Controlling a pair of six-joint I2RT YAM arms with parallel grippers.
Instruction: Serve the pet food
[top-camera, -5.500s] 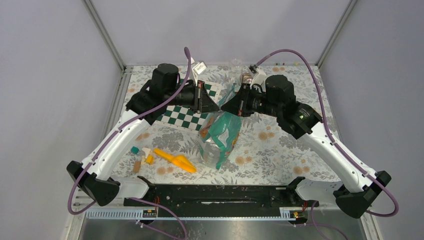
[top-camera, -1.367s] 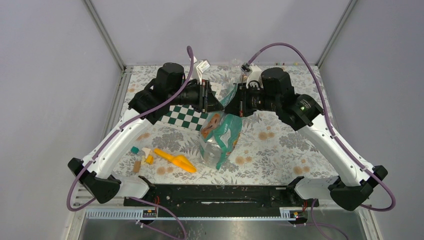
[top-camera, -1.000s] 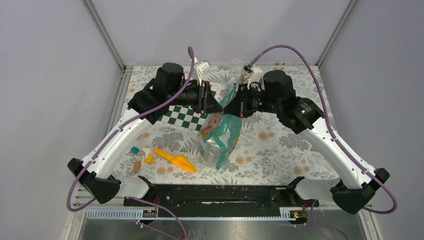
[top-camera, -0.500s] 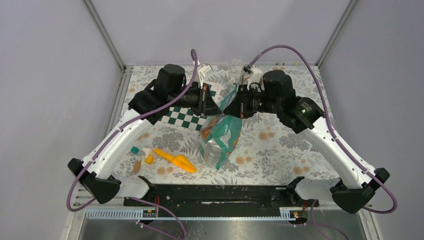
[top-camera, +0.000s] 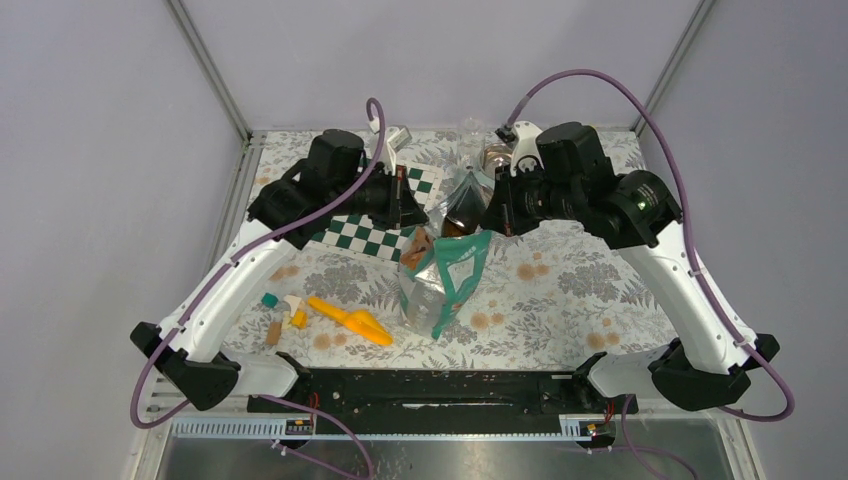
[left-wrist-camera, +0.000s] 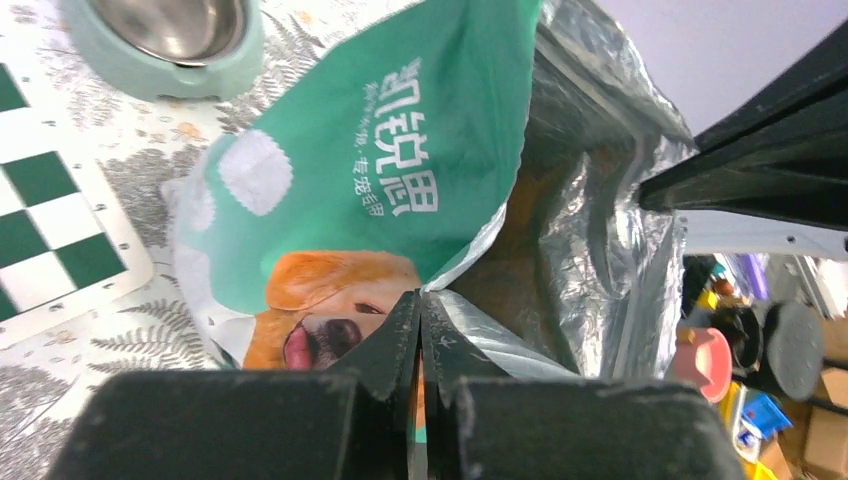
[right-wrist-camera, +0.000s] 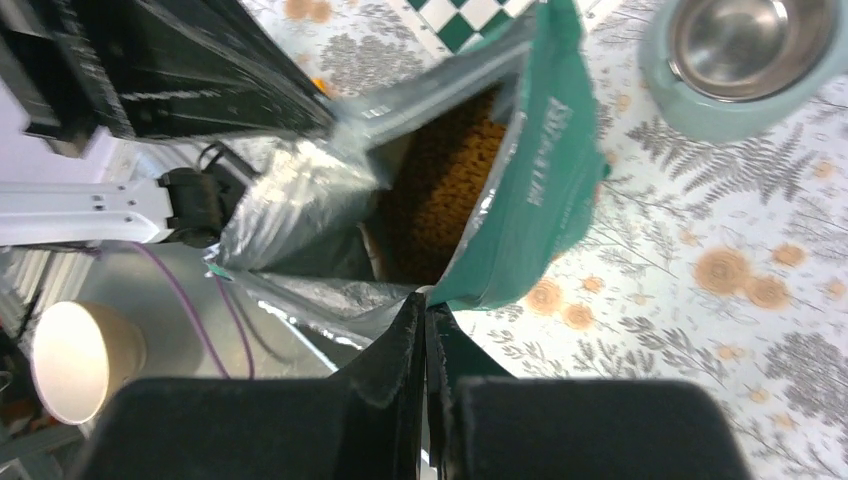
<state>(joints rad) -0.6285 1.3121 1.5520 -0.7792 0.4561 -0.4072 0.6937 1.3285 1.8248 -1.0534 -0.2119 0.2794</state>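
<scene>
Just below the left hand (left-wrist-camera: 420, 298) and right hand (right-wrist-camera: 425, 300), both pinching the bag (left-wrist-camera: 400, 150), lies pet food (right-wrist-camera: 440, 190).

green bag (top-camera: 440, 290) upright, mouth open | orange scoop (top-camera: 352, 321) left of it | checkered mat (top-camera: 372, 235) behind

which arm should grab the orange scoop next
Left, probably. The scoop lies left of the bag, on that arm's side; the right end effector, shut on the bag's rim, sits farther off.

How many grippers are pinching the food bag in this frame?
2. The left gripper pinches the left rim of the bag; the right gripper pinches its right rim.
</scene>
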